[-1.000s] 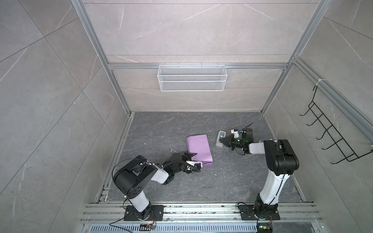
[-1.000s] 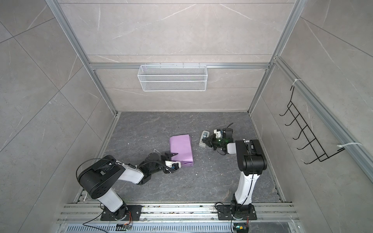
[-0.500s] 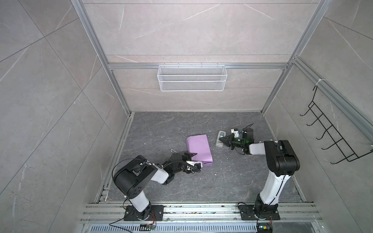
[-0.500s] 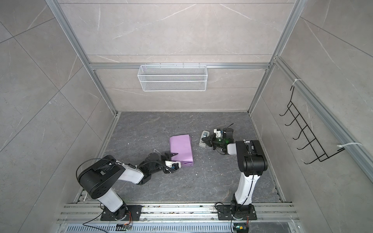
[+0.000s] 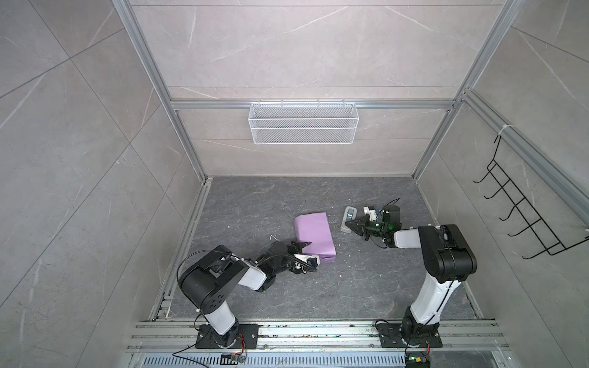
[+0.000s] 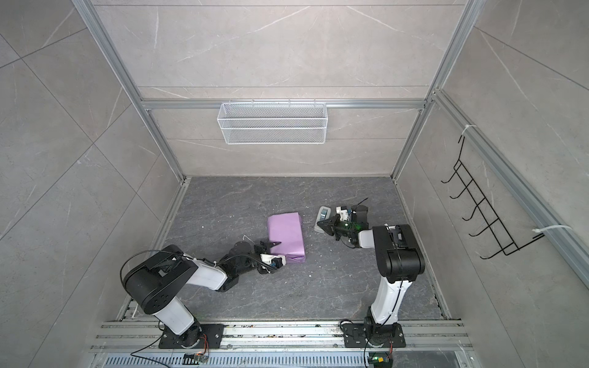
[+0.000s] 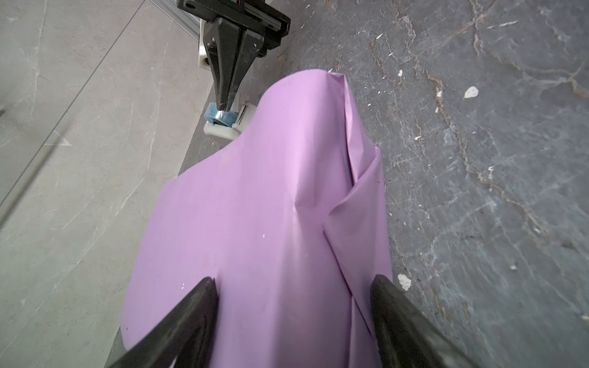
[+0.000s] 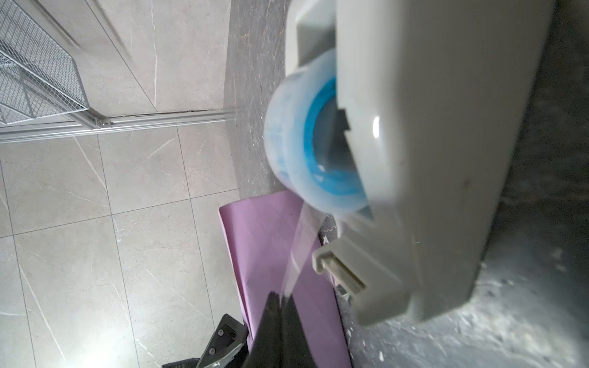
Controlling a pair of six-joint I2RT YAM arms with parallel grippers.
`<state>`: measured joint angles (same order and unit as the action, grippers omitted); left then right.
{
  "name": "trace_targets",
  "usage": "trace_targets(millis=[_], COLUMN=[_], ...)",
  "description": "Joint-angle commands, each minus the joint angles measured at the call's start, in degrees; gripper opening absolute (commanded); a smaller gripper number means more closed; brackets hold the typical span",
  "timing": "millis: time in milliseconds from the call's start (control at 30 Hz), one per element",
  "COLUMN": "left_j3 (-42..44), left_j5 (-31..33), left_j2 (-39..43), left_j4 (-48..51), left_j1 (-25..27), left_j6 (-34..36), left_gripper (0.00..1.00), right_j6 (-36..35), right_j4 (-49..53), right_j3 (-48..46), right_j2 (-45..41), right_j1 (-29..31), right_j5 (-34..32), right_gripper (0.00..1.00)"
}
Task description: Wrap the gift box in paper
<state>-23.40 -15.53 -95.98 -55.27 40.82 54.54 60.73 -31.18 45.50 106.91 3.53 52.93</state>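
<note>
A paper parcel (image 5: 314, 235) lies in the middle of the surface (image 5: 350, 286). The left pincer (image 7: 291, 283) sits over its near left corner, prongs apart. Right of the parcel, apart from it, sits a tape dispenser (image 5: 348, 219); a tape strip (image 8: 296, 251) runs from it into the closed right pincer (image 5: 350, 225). Behind, a wire basket (image 5: 302, 127) hangs on the back wall.

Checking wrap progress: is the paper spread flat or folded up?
Folded. The paper makes a compact lilac parcel; the left wrist view shows creased, overlapping flaps.
</note>
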Motion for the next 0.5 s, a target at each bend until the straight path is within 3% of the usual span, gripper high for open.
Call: trace_targets(millis=[0,467], left_j3=[-0.23,-0.33], left_j5=[0.18,0.22], left_j2=[-1.2,-1.18], left_j4=[4.09,4.06], left_j1=[-0.54,-0.56], left_j6=[-2.21,-2.29], left_gripper=[0.77,0.77], right_j6=[0.36,-0.6], right_j4=[-1.23,-1.95], right_j3=[-1.93,-4.71], right_j2=[-2.26,-0.45], right_j1=[1.27,2.16], right_j5=[2.52,0.69], right_gripper=[0.0,0.0])
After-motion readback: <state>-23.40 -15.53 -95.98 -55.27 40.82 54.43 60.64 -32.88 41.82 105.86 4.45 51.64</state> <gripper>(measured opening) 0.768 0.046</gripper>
